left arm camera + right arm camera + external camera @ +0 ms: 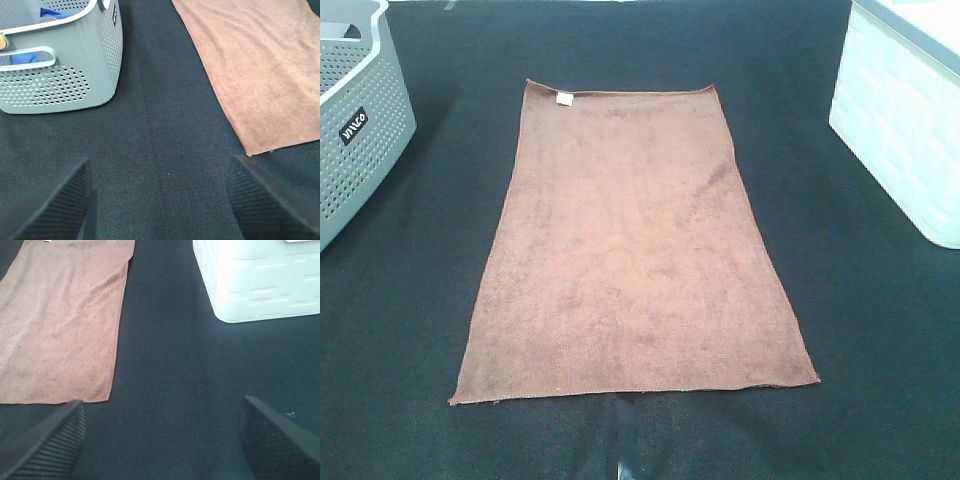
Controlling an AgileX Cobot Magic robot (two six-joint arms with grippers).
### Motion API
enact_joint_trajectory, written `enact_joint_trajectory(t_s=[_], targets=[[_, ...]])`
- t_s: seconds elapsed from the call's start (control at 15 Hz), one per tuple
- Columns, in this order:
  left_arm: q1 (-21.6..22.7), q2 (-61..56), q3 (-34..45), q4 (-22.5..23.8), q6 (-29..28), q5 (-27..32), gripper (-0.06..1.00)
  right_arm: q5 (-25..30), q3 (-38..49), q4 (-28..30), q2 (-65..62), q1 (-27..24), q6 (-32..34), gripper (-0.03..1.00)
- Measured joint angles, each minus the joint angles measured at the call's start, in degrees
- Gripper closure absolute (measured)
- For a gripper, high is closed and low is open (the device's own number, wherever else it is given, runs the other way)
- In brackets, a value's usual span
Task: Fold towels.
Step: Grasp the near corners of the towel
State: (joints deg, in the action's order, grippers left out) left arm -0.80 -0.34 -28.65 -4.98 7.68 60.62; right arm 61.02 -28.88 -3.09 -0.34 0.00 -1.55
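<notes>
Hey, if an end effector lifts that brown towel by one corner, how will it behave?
Probably floppy: the brown towel is thin fuzzy cloth lying flat, so it should drape and sag. Likely light, given its thin edge. Pushed across the dark table cloth, it may bunch rather than slide.

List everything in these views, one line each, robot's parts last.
towel: one, brown, spread flat mid-table
tag: one, white, towel's far left corner
basket: one, grey perforated, left of towel
blue item: count unclear, blue, inside basket
bin: one, white, right of towel
table cover: one, black, under everything
left pincer: one, black, open, high above table
right pincer: one, black, open, high above table
</notes>
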Motion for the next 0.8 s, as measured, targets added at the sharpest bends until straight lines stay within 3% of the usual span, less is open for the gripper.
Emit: enact_joint_trajectory(t_s=[0.8], targets=[[0.0,0.0,0.0,0.0,0.0,0.0,0.22,0.0,0.0,0.0,0.0,0.0,0.0,0.18]])
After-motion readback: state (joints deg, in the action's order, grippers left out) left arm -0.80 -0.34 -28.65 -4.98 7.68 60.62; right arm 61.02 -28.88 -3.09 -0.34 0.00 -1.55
